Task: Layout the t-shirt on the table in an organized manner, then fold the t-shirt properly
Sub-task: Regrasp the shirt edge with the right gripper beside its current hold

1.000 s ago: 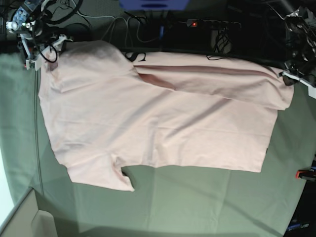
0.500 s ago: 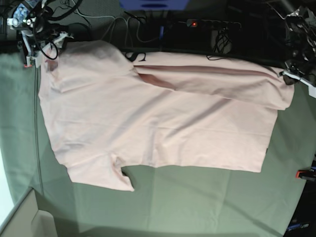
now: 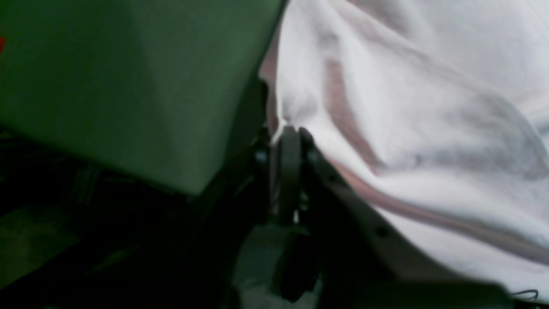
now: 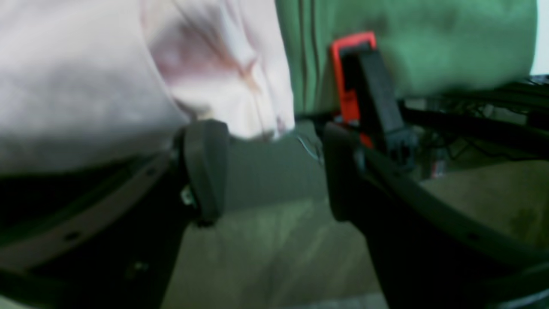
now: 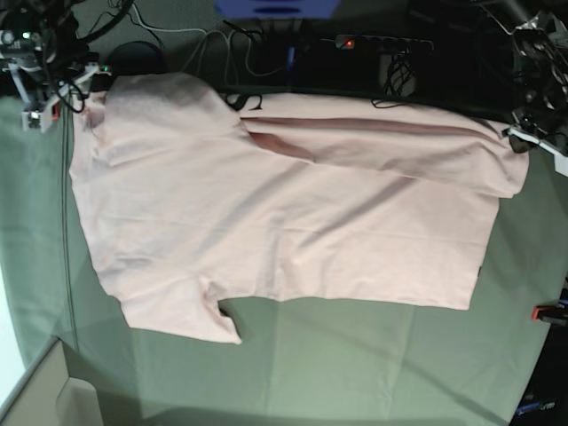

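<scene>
The t-shirt lies spread over most of the table, plain pink side up, no print showing. Collar end sits toward the left of the base view, hem toward the right. One short sleeve points to the near edge; the other sleeve area reaches the far left corner. The far long edge is folded over on itself w/ a darker pink crease running along it, right at the table's back edge.

Left gripper is at the far right corner in the base view. Its jaws are pressed tight together, pinching a bit of the shirt's edge; fabric fans out from the pinch in soft folds in the left wrist view. Green table cloth shows beside it.

Right gripper is at the far left corner, just over the table edge. Jaws spread wide, nothing between them. The sleeve's corner hangs just above the gap, near one finger, but whether it touches I can't tell, pic's blurry. A red clamp sits on the table edge just behind the other finger.

Another red clamp at the right edge, and a power strip w/ a lit red switch behind the table.
</scene>
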Robot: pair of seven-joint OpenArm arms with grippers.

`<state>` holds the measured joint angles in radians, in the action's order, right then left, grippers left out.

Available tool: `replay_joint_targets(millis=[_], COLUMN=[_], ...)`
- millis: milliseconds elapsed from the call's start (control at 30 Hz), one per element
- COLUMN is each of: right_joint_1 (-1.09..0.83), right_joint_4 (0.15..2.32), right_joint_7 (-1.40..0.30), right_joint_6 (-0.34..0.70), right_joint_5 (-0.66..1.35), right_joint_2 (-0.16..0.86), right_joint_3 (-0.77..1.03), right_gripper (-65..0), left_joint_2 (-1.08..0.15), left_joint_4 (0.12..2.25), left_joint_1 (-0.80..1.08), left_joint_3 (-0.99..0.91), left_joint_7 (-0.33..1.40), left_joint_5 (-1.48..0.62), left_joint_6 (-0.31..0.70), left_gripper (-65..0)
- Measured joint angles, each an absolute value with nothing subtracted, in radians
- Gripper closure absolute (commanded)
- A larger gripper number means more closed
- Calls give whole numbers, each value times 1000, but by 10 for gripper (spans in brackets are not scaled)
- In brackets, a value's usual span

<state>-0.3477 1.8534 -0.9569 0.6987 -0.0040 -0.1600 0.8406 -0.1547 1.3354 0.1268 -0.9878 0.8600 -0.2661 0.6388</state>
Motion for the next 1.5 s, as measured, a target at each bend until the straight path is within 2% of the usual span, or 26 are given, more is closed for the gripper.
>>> replay_joint_targets(millis=[500,1033,1100,1167,1367,1500], right_joint_1=[-323,-261,-261,-261,-261,-265], right_joint_4=[1859,1769,1769,1769,1769,1769], right_joint_7=[-983,-983,-983,-983,-980,-982], right_joint_6=[699,699,699,699,699,699], right_joint_5=[-2,-4,-4,-4,-10,-11], right_joint_2=[-164,-163,-163,-163,-164,-163], right_joint_3=[727,728,727,722,662,643], right_gripper=[-358,-348,-310,-245,-8,0], left_joint_2=[-155,-155,-155,-155,-155,-155], left_joint_4=[1335,1335,1335,1335,1335,1335], left_joint_1=[127,127,127,127,127,127], left_joint_3=[-988,-992,-992,-992,-992,-992], left_joint_7=[860,860,860,860,860,860], left_joint_5=[-269,-270,-270,-270,-270,-270], left_joint_6=[639,639,639,639,639,639], left_gripper=[0,0,0,0,0,0])
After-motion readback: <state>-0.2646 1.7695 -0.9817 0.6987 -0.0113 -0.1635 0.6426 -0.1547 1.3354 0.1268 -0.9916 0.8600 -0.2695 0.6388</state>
